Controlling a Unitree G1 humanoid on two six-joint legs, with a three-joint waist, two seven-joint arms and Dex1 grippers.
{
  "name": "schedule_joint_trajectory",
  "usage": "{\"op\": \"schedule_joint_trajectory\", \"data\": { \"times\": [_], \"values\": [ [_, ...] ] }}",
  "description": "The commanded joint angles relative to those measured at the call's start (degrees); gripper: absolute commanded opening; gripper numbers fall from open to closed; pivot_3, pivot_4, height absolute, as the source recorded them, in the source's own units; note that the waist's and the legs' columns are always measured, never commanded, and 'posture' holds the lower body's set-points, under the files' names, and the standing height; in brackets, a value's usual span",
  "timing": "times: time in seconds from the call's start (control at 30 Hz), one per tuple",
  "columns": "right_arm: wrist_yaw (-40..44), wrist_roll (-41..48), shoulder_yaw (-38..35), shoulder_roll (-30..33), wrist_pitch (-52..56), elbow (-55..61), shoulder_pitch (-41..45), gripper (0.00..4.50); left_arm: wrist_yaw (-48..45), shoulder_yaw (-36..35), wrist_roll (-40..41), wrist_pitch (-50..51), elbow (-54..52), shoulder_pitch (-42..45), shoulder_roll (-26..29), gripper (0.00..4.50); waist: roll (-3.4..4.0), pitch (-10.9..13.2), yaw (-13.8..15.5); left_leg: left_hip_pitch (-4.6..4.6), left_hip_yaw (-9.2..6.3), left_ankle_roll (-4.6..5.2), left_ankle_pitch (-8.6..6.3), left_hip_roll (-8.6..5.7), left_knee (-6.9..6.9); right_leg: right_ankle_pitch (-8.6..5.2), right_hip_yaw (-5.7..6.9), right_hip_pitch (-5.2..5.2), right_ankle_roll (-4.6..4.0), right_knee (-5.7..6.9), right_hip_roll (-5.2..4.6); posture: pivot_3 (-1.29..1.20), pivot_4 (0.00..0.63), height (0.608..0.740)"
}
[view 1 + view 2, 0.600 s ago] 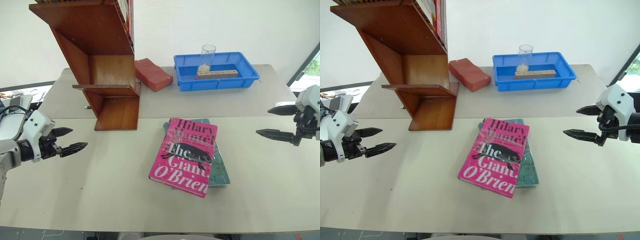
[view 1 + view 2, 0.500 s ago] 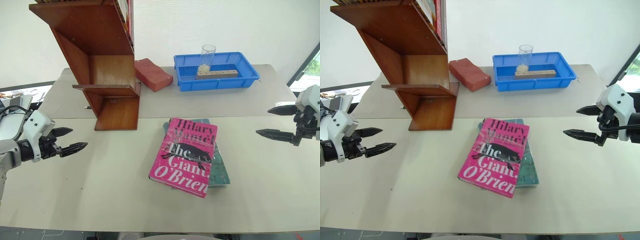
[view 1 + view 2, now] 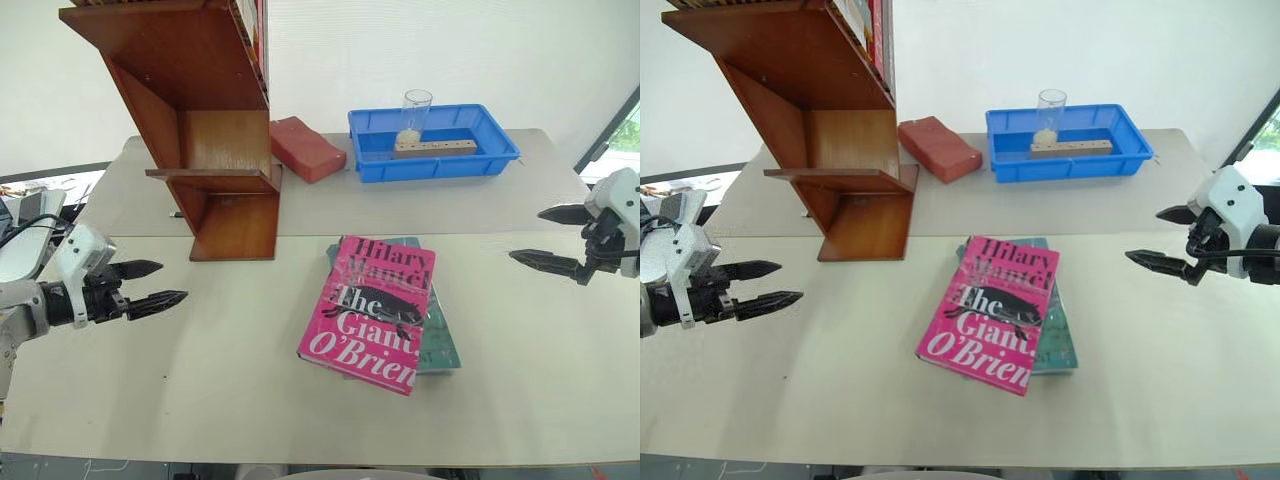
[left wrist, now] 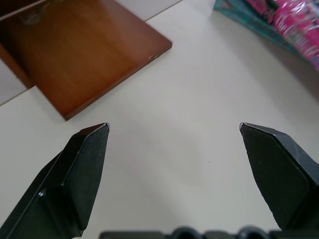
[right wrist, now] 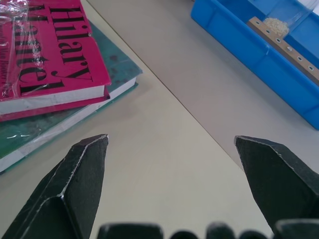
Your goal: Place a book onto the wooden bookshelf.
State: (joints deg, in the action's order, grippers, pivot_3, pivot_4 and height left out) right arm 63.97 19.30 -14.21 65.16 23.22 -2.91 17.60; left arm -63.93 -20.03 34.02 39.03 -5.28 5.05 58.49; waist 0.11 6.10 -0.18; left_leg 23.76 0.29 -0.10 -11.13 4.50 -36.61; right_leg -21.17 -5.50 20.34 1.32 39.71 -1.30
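I see a beige table (image 3: 200,400) before a white wall. The book (image 3: 372,312), reading "Hilary Mantel The Giant, O'Brien", lies centre on a teal book (image 3: 438,345), near the wooden bookshelf (image 3: 200,120). Left gripper (image 3: 165,284) and right gripper (image 3: 545,238) are both spread, empty.

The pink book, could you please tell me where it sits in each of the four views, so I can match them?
Left eye view: pink book near the middle of the table, lying on the teal book.
Right eye view: just right of centre.
Left wrist view: a pink sliver at a corner.
Right wrist view: pages and cover at a corner.
Shared landmark: the teal book beneath it.
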Motion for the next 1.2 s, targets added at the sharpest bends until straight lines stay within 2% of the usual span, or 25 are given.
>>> {"op": "schedule_joint_trajectory", "data": {
  "times": [0.03, 0.13, 0.17, 0.2, 0.4, 0.43, 0.83, 1.03, 1.2],
  "values": [
    [-0.78, -0.67, -0.9, -0.49, -2.65, 1.72, 0.31, 3.94, 0.45, 1.68, 7.83, 7.8, -4.42, 4.55, -2.62, 4.5, 0.01, -0.01, 0.12, 0.0, 0.0, 0.0, 0.0, 0.0, -0.01, 0.0, 0.0, -0.02, 0.01, 0.0, 0.0, 0.0, 0.15, 0.649],
    [-2.19, -3.14, 1.81, -2.21, -4.59, 4.04, -1.95, 2.96, 4.18, 4.63, 13.16, 14.83, -4.25, 8.63, -9.67, 4.5, 0.07, -0.04, 0.38, -0.02, 0.0, 0.0, 0.0, -0.03, -0.09, 0.0, 0.0, -0.09, 0.07, 0.01, 0.0, 0.0, 0.15, 0.649],
    [-2.7, -3.63, 2.77, -3.01, -4.61, 5.05, -2.53, 2.96, 5.28, 6.22, 13.61, 16.16, -3.3, 9.65, -12.26, 4.5, 0.06, -0.04, 0.33, -0.01, -0.01, 0.0, 0.0, -0.03, -0.09, 0.01, -0.01, -0.11, 0.09, 0.0, 0.01, 0.0, 0.15, 0.649],
    [-3.02, -3.87, 3.48, -3.65, -4.54, 5.78, -2.86, 2.23, 5.93, 7.45, 13.65, 16.82, -2.49, 10.23, -13.96, 4.5, 0.03, -0.04, 0.23, 0.0, -0.01, 0.0, 0.0, -0.02, -0.09, 0.01, -0.02, -0.1, 0.09, 0.03, 0.02, 0.0, 0.15, 0.649],
    [-4.17, -8.41, 9.62, -7.01, -7.21, 6.48, -3.62, 0.22, 10.47, 12.27, 13.82, 20.2, 5.93, 15.22, -26.15, 4.5, -0.01, -0.07, 0.23, 0.11, -0.09, 0.01, 0.01, -0.06, -0.18, 0.1, -0.03, -0.3, 0.15, 0.06, 0.06, 0.0, 0.15, 0.649],
    [-4.02, -8.92, 10.43, -7.34, -7.58, 6.27, -3.64, 0.03, 10.95, 12.82, 13.61, 20.54, 7.29, 15.92, -27.67, 4.5, -0.02, -0.07, 0.25, 0.1, -0.1, 0.02, 0.01, -0.07, -0.18, 0.12, -0.03, -0.33, 0.14, 0.05, 0.06, 0.0, 0.15, 0.649],
    [-1.74, -9.29, 17.12, -13.84, -8.06, 5.32, 0.64, 0.03, 17.28, 14.54, 14.1, 25.59, 15.4, 18.14, -42.18, 4.5, -0.05, -0.08, 0.16, 0.1, -0.17, 0.01, 0.02, -0.12, -0.2, 0.2, -0.02, -0.41, 0.11, -0.03, 0.05, 0.0, 0.15, 0.649],
    [-2.04, -9.01, 20.8, -18.97, -6.94, 7.81, 1.87, 0.03, 21.77, 11.93, 14.74, 25.73, 16.67, 18.15, -47.02, 4.5, -0.05, -0.08, 0.22, -0.01, -0.24, 0.0, 0.02, -0.15, -0.21, 0.27, 0.0, -0.67, 0.01, -0.18, 0.05, 0.0, 0.15, 0.649],
    [-2.22, -8.7, 21.94, -21.05, -5.1, 9.87, 2.72, 0.03, 23.66, 9.79, 17.29, 28.57, 12.61, 15.37, -47.79, 4.5, -0.05, -0.09, 0.08, -0.07, -0.3, -0.01, 0.02, -0.15, -0.19, 0.27, 0.03, -0.8, 0.02, -0.3, 0.05, 0.0, 0.15, 0.649]
  ]
}}
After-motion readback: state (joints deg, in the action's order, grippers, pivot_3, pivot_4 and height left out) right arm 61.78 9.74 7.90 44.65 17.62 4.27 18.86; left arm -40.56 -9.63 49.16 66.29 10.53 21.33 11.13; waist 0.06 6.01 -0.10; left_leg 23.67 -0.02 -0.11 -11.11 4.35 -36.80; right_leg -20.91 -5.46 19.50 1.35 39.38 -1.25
